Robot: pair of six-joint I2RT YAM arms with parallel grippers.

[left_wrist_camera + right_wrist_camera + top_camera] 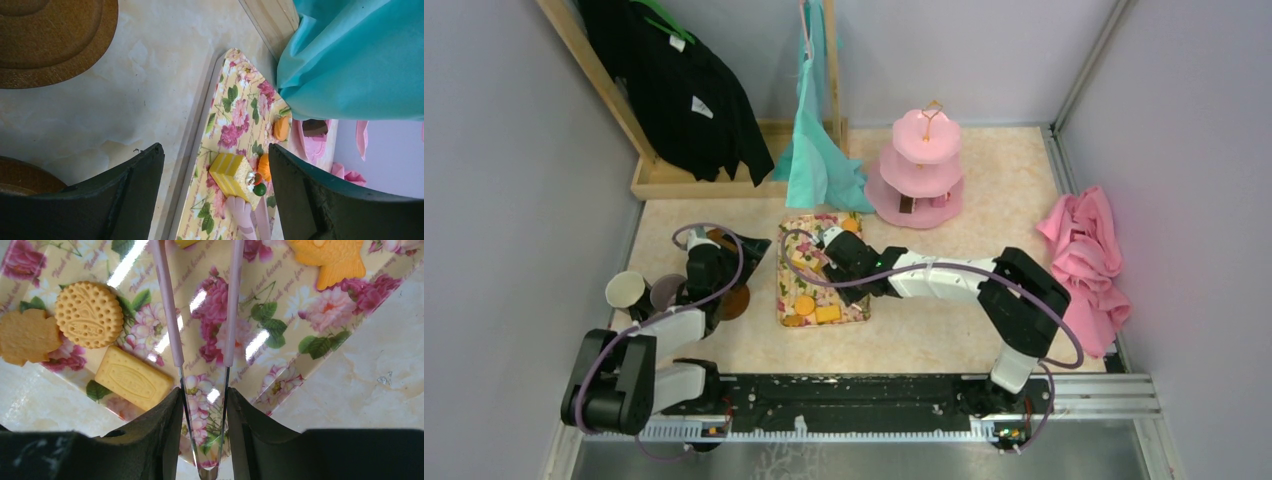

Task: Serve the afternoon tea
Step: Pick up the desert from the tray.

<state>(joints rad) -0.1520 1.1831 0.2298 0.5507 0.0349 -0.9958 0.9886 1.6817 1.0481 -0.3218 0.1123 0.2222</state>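
left gripper [215, 150]: jaws spread wide with nothing between them; I have it hanging over the table by the tray's left edge
mugs: cream mug [626, 290] and mauve-grey mug [667, 292] side by side, near left, just left of my left arm
saucers: near saucer [735, 301] just right of the left wrist; far saucer [720, 238] beyond it, partly hidden by the gripper
right gripper [202, 396]: clenched on the pink tongs [170, 315] near their metal hinge end; tong arms apart, tips out of the wrist view
floral tray [325, 335]: middle of the table, under the tongs
snacks: round biscuit [89, 315], rectangular biscuit [133, 378], fish-shaped orange piece [330, 257] and yellow cake slice [234, 174], all lying on the tray
pink cloth [1089, 260]: bunched at the right wall
pink three-tier stand [921, 165]: far, right of centre, gold loop up; brown piece [907, 205] on the bottom tier
teal garment [819, 150]: hangs far, just left of the stand
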